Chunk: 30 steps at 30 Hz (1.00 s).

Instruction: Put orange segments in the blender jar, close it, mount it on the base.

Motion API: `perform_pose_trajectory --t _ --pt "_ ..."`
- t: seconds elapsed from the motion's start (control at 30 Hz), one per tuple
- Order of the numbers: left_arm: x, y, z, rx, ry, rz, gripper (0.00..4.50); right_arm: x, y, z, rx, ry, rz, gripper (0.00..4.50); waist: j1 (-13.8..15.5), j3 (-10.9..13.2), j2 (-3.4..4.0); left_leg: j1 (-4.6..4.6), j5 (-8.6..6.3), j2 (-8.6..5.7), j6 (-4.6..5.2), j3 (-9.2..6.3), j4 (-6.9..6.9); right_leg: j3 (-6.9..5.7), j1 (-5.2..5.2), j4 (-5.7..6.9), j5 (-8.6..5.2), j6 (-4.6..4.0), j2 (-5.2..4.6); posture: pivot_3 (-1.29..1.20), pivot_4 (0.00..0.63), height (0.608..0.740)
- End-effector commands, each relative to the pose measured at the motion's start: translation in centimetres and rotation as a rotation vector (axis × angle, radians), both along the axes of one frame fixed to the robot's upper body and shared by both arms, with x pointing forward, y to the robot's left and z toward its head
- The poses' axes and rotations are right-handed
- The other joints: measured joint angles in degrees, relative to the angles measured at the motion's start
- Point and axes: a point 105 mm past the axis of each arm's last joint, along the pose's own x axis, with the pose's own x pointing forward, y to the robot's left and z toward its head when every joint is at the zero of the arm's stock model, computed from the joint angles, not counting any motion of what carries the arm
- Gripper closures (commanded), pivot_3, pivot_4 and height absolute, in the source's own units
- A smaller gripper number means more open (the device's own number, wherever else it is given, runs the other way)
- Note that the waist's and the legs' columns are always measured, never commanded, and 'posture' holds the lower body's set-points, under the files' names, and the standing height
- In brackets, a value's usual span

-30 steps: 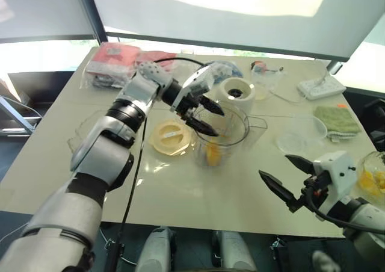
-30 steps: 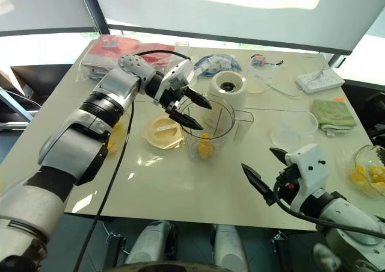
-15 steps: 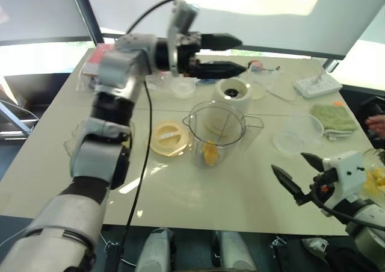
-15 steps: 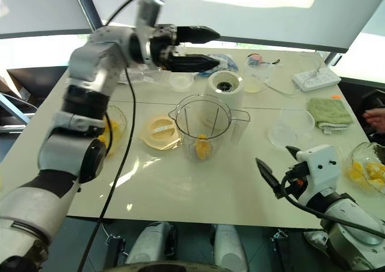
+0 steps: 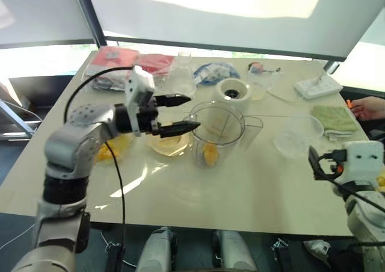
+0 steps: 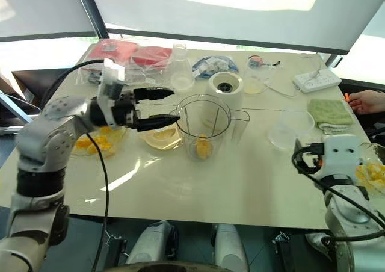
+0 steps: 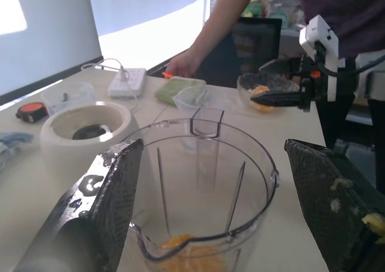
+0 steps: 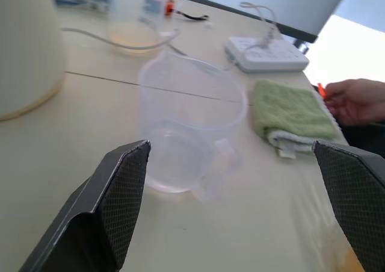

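The blender jar (image 5: pixel 218 132) stands upright and uncovered mid-table, with orange segments (image 5: pixel 210 153) lying at its bottom. My left gripper (image 5: pixel 194 111) is open and empty just left of the jar, pointing level at it; in the left wrist view its fingers (image 7: pixel 114 185) frame the jar (image 7: pixel 204 182). The cream base (image 5: pixel 234 92) stands right behind the jar. My right gripper (image 8: pixel 231 157) is open and empty at the table's right edge, facing a clear cup (image 8: pixel 189 133). More orange segments fill a bowl (image 6: pixel 96 144) at the left and another bowl (image 6: pixel 370 176) at the far right.
A pale-yellow lid (image 5: pixel 168 143) lies left of the jar, under my left gripper. A glass flask (image 6: pixel 178 73), packets and a small cup stand at the back. A green cloth (image 6: pixel 329 112), a power strip (image 6: pixel 316 79) and a person's hand (image 6: pixel 364 100) are at the right.
My left gripper left the jar's rim, swung up over the back of the table, then came down left of the jar. My right gripper moved right toward the table's edge.
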Motion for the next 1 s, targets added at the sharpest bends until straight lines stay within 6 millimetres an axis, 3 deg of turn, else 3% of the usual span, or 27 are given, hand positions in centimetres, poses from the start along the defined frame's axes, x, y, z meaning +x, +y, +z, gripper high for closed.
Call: perform_pose_trajectory --t 0.03,0.3,0.63,1.0 --pt "-1.7 0.6 0.4 0.01 -0.026 0.017 0.59 0.1 -2.3 -0.1 -0.003 0.006 -0.09 0.0 0.0 0.0 0.01 0.02 0.0 0.0 0.0 0.03 0.0 0.01 0.0 0.0 0.0 0.0 0.0 0.0 0.15 0.74" --pt "-2.5 2.6 -1.9 0.101 0.04 0.074 0.59 2.4 -3.6 -3.0 -0.048 0.096 -0.021 0.0 -0.5 0.0 0.06 0.15 0.0 0.0 0.0 0.08 -0.01 0.03 0.06 0.02 -0.01 -0.02 0.01 0.0 0.15 0.74" --pt "-2.1 3.9 -1.7 0.119 0.035 0.133 0.59 5.6 -4.2 -4.6 -0.041 0.054 -0.006 0.0 -1.4 0.1 0.07 0.14 0.0 0.0 0.0 0.09 -0.05 0.04 0.06 0.0 -0.01 -0.02 0.02 0.0 0.15 0.74" --pt "-2.3 4.1 -1.7 0.126 0.041 0.155 0.59 5.9 -3.6 -5.1 0.002 0.033 0.009 0.0 -1.6 0.1 0.1 0.16 0.0 0.03 0.0 0.09 -0.09 0.05 0.05 -0.01 -0.02 -0.02 0.02 0.0 0.15 0.74"
